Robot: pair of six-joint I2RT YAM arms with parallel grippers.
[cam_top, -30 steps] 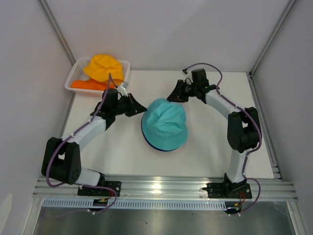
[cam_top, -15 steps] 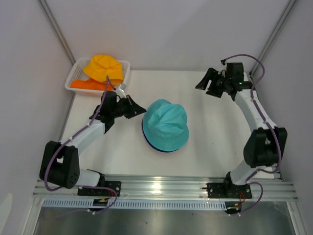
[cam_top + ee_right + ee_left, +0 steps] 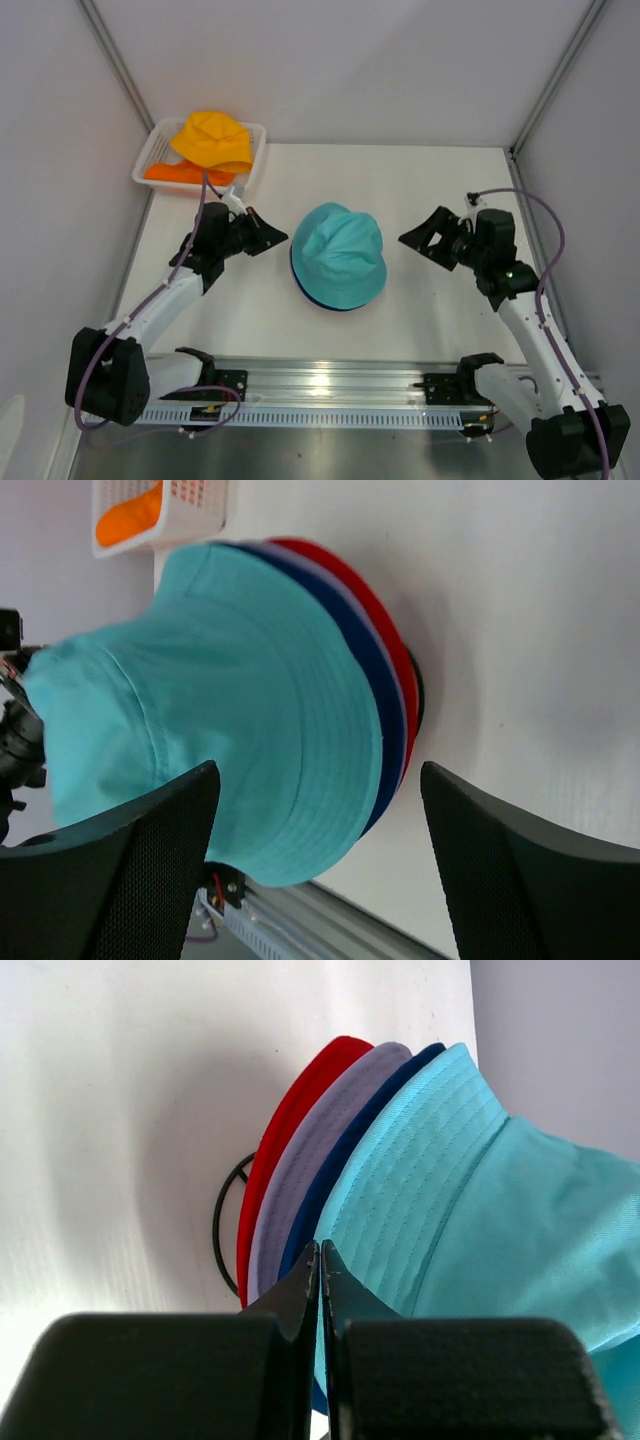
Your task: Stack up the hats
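A teal hat [image 3: 338, 255] tops a stack in the middle of the table. In the left wrist view the teal hat [image 3: 480, 1200] lies over a dark blue brim [image 3: 352, 1138], a lilac brim [image 3: 322, 1130] and a red brim [image 3: 290, 1120]. A yellow hat [image 3: 212, 138] and an orange hat [image 3: 175, 173] lie in the basket. My left gripper [image 3: 278, 237] is shut and empty just left of the stack, its tips [image 3: 320, 1252] near the teal brim. My right gripper [image 3: 418, 240] stands open to the right of the stack, holding nothing, facing the teal hat [image 3: 200, 670].
The white slatted basket [image 3: 150, 155] stands at the far left corner. A black wire stand [image 3: 222, 1230] shows under the stack. White walls close in the table on three sides, and a metal rail [image 3: 340, 380] runs along the near edge.
The right arm left the teal hat's far edge, swung out to the right and rose beside the stack, with its jaws opened. The left gripper drew back slightly from the hat.
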